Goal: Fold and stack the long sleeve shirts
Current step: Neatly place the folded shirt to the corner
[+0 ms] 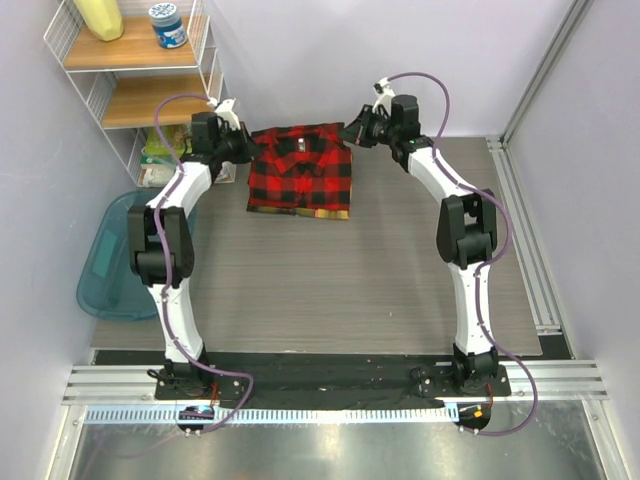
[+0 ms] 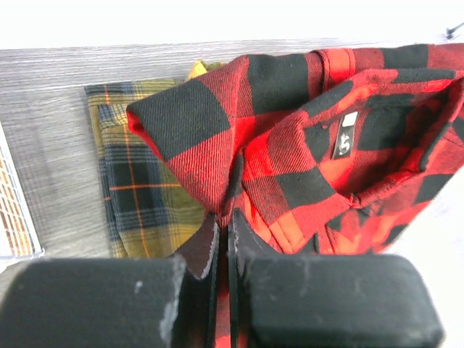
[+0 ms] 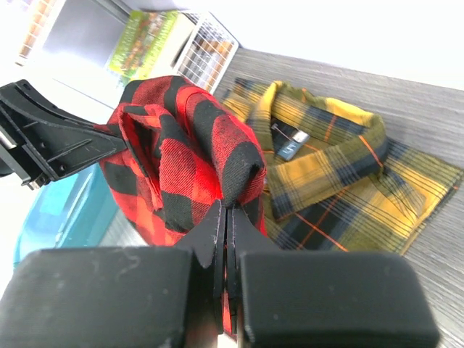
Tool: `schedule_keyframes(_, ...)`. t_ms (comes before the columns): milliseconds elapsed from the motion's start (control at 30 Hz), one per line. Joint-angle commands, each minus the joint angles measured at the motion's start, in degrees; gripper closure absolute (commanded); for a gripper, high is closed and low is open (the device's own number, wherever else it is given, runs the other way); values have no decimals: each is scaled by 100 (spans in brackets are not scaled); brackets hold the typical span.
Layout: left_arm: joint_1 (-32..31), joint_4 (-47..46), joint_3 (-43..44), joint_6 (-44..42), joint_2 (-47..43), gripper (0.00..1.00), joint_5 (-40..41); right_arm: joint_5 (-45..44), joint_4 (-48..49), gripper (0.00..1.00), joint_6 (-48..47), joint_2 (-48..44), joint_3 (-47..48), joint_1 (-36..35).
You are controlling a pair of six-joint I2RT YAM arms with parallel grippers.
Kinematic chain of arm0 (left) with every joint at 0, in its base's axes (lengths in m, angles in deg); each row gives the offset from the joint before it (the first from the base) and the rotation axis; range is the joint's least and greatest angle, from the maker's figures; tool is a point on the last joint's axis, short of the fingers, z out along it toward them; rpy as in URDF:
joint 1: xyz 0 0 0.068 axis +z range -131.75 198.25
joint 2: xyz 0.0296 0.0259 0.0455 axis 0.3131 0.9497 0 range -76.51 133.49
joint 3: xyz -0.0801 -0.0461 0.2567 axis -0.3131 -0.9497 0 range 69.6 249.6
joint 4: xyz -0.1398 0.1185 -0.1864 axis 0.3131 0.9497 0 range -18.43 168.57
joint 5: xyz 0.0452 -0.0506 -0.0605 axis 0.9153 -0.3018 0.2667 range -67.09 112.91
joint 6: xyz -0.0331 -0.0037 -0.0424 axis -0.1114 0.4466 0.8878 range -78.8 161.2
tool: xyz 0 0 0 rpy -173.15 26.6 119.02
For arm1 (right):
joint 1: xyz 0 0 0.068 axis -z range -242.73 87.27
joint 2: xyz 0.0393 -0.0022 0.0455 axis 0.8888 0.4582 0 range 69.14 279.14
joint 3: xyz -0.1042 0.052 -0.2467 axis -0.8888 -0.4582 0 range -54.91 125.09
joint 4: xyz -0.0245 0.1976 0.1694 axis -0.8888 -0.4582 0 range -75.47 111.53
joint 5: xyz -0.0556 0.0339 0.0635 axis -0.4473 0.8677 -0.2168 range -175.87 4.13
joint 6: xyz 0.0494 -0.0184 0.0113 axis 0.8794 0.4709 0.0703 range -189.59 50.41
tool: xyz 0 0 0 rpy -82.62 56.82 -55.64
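Observation:
The red-and-black check shirt (image 1: 300, 168) hangs folded over the far middle of the table, lifted at its two far corners. My left gripper (image 1: 243, 148) is shut on its left corner; in the left wrist view the jaws (image 2: 225, 214) pinch the red cloth (image 2: 304, 145) close together. My right gripper (image 1: 352, 133) is shut on the right corner (image 3: 227, 206), with red cloth (image 3: 181, 152) bunched above it. The yellow-and-black check shirt (image 3: 341, 181) lies folded flat on the table under the red one. Only its near edge (image 1: 320, 213) shows from above, and its left part (image 2: 138, 188) shows beside the left jaws.
A wire shelf (image 1: 130, 70) with a yellow bottle (image 1: 98, 18) and a blue-lidded jar (image 1: 167, 25) stands at the far left. A teal bin (image 1: 110, 260) sits beside the table's left edge. A metal rail (image 1: 525, 240) runs along the right side.

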Motion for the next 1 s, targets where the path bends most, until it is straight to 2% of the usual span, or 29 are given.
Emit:
schedule_keyframes(0,-21,-219,324,-19,241,100,57,-145,184,99,-131,139,122,33)
schedule_keyframes(233,-21,-342,579,-124,549,98,286,-470,263,99,-307,473,227,77)
schedule_keyframes(267,-21,-342,701,-116,593,97,312,-532,272,99,-351,526,367,86)
schedule_keyframes(300,-12,-342,790,-107,732,90,321,-576,272,97,-360,570,447,86)
schedule_keyframes(333,-21,-342,878,-81,795,84,347,-585,281,82,-377,683,508,86)
schedule_keyframes(367,-21,-351,992,-45,865,79,278,-594,281,78,-404,728,648,95)
schedule_keyframes(400,-12,-342,1141,-45,953,66,190,-663,281,72,-465,754,693,86)
schedule_keyframes(433,-12,-342,1186,-28,962,61,180,-708,281,51,-500,763,737,86)
schedule_keyframes(500,-21,-333,1186,17,927,53,277,-743,272,39,-632,720,781,103)
schedule_keyframes(533,-21,-333,1143,-18,788,50,312,-743,246,36,-676,615,773,112)
schedule_keyframes(567,-21,-333,1073,-45,691,46,373,-743,219,25,-711,553,747,138)
schedule_keyframes(700,-29,-176,625,-168,85,27,365,-524,-70,13,-914,149,545,305)
schedule_keyframes(767,-47,17,291,-186,-346,13,321,-243,-306,3,-1045,-201,326,358)
schedule_keyframes(800,-56,149,194,-264,-495,0,269,-190,-526,1,-1098,-351,220,385)
schedule_keyframes(900,-144,1079,-97,-703,-1119,0,260,12,-1113,0,-1440,-993,-211,437)
schedule_keyframes(967,-196,2045,-54,-993,-1400,0,286,13,-1475,0,-1756,-1379,-613,455)
